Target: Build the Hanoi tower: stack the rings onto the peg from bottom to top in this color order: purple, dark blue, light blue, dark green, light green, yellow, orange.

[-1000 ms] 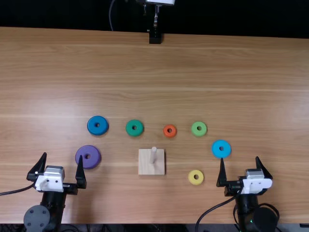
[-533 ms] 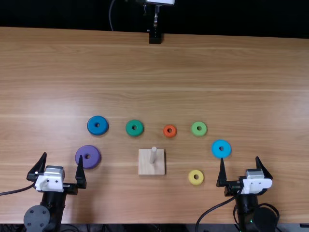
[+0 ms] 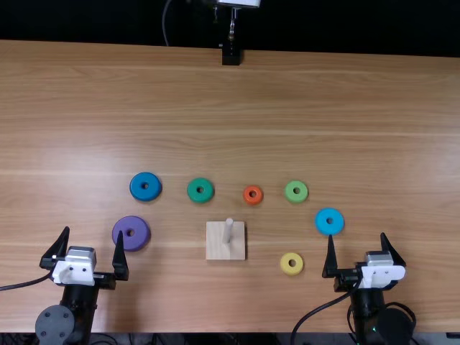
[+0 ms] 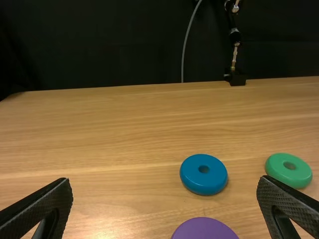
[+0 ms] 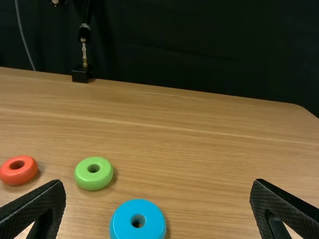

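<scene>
Left claw and right claw gape empty by the table's near edge. Of seven rings loose beside and beyond the bare peg, purple lies nearest the left edge, light blue the right.

Orange ring, light green ring and light blue ring lie apart on wood.

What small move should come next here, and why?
Probably bring the open left hand over the purple ring: purple goes on first, the peg is bare, and that ring lies flat on the table near this hand.
</scene>
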